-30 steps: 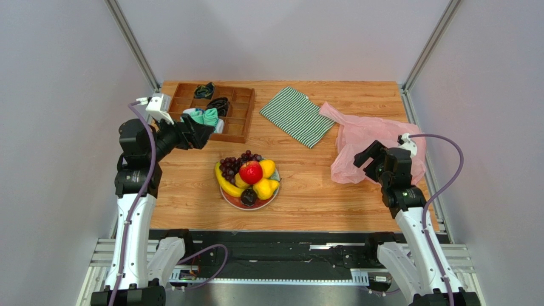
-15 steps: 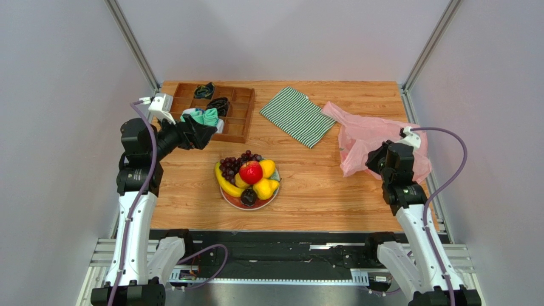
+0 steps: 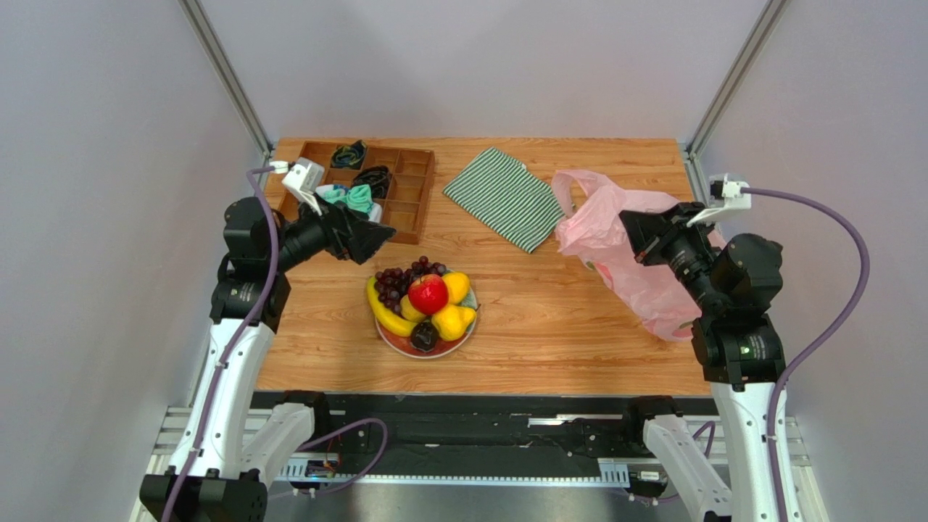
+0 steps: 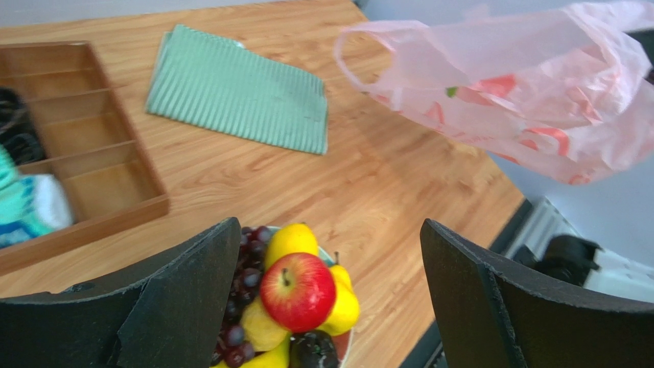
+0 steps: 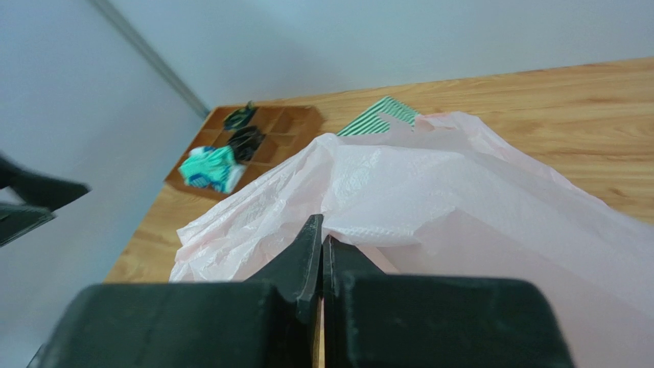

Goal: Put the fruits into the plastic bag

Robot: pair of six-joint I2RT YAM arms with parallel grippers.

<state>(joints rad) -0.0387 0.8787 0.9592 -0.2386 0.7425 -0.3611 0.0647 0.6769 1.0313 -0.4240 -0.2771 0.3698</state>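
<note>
The black right gripper (image 5: pixel 322 230) has its two fingers pressed tight together, pinching a fold of the thin pink crinkly plastic bag (image 5: pixel 430 192). The bag hangs over the right part of the light brown wooden table (image 5: pixel 553 107). Just behind the bag, a green-and-white striped cloth (image 5: pixel 380 115) peeks out. Left of the bag, farther back, a brown wooden tray with little boxes (image 5: pixel 288 123) holds a teal-and-white bundle (image 5: pixel 211 169) and some dark things (image 5: pixel 247 140).

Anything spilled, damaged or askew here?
Nothing stands out. The fruits sit piled on the plate, none spilled; the plastic bag hangs from the shut right pincer, no tear visible.
</note>
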